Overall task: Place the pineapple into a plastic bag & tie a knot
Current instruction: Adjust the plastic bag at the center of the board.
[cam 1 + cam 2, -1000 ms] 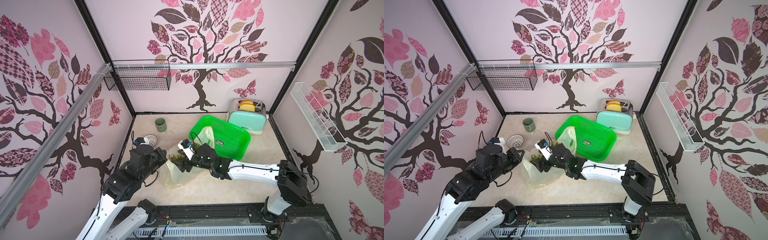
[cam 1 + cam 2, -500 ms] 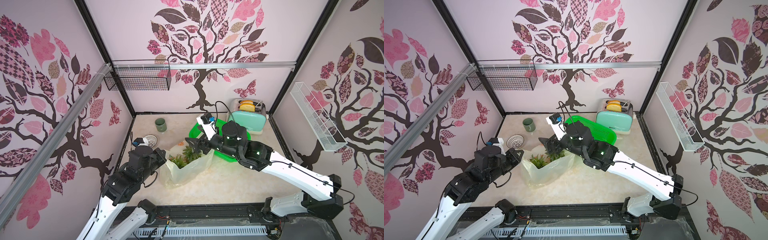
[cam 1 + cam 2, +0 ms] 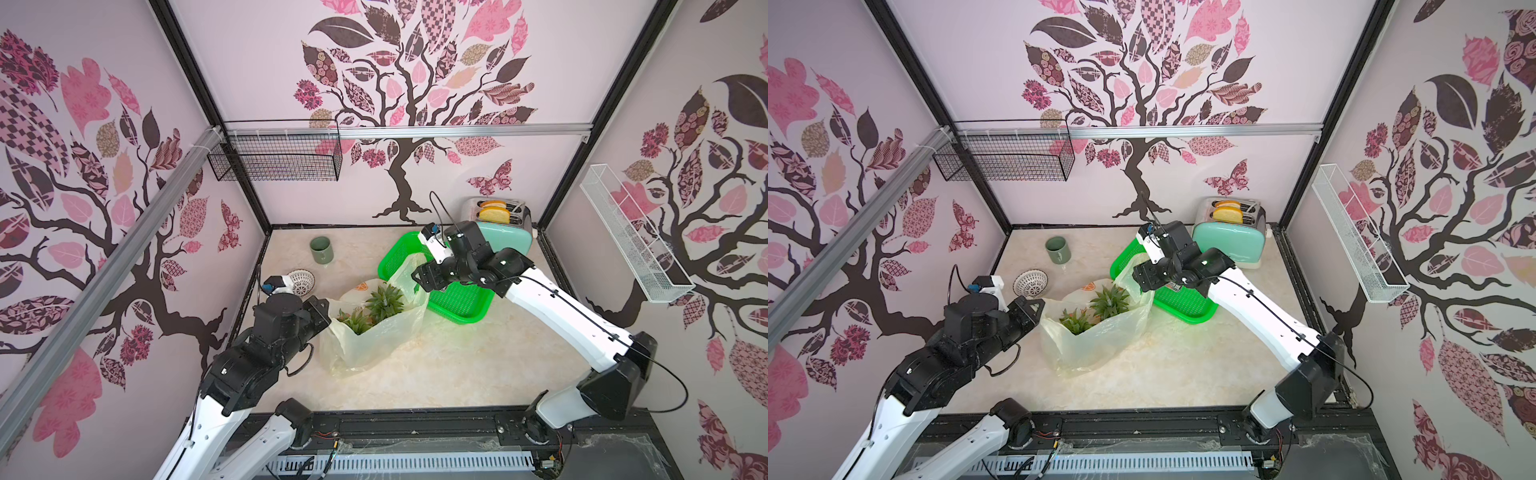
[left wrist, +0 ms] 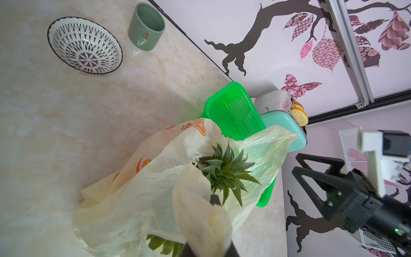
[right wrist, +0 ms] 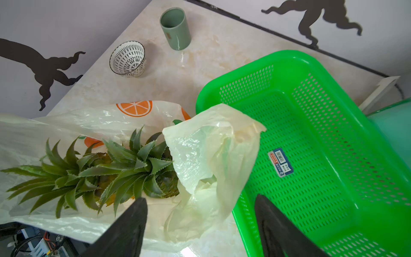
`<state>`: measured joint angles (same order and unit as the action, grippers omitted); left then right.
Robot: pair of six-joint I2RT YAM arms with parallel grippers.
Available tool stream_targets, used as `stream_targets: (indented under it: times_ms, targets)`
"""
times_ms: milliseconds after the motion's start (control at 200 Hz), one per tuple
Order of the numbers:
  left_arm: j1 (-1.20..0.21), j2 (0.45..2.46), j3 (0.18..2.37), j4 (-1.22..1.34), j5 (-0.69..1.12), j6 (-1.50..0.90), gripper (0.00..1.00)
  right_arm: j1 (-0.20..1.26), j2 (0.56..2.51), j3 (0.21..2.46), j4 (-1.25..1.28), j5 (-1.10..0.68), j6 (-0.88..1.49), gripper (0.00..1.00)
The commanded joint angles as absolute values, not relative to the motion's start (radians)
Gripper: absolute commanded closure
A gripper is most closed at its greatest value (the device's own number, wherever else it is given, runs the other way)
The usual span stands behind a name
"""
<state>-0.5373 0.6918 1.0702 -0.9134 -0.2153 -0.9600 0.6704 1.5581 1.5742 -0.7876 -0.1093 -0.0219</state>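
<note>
The pale-yellow plastic bag (image 3: 374, 345) (image 3: 1100, 345) stands mid-table with its mouth open and no knot showing. Inside it a pineapple (image 3: 384, 300) (image 3: 1113, 301) (image 5: 133, 164) points its green crown up, and a second crown (image 3: 356, 320) shows beside it. My left gripper (image 3: 326, 311) (image 3: 1040, 309) (image 4: 209, 244) is shut on the bag's left strap (image 4: 200, 211). My right gripper (image 3: 419, 278) (image 3: 1140, 278) (image 5: 200, 202) hangs open just above the bag's right strap (image 5: 213, 144), its fingers wide apart and holding nothing.
A green perforated basket (image 3: 457, 299) (image 5: 311, 133) touches the bag's right side. Behind it stands a mint toaster (image 3: 505, 232) with bread in it. A green cup (image 3: 321, 249) and a patterned bowl (image 3: 301, 282) sit at the back left. Wire baskets hang on the walls.
My right arm has lifted out of the bag and drawn back towards the green basket, its jaws still wide. The pineapple crowns now show in the bag's mouth. The left gripper keeps its hold.
</note>
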Motion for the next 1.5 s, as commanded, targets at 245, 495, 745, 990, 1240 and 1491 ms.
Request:
stream_targets:
  times_ms: [245,495,745,990,1240,1491]
  targets:
    - [-0.534,0.676,1.081,-0.909,-0.242,-0.962,1.00,0.659,1.657,1.660,-0.743,-0.059,0.040,0.42]
    - [-0.533,0.721,1.162,-0.943,-0.262,-0.877,1.00,0.658,1.571,1.654,-0.707,-0.101,0.044,1.00]
    - [-0.534,0.773,1.257,-0.901,-0.288,-0.814,1.00,0.660,1.393,1.649,-0.620,-0.236,-0.016,1.00]
    - [-0.534,0.815,1.317,-0.855,-0.293,-0.731,1.00,0.660,1.297,1.644,-0.528,-0.326,-0.009,1.00]
    - [-0.534,0.838,1.322,-0.787,-0.248,-0.648,1.00,0.660,1.232,1.573,-0.537,-0.322,-0.021,1.00]
    - [-0.534,0.865,1.296,-0.597,0.080,-0.506,1.00,0.660,1.126,1.441,-0.573,-0.423,0.001,1.00]
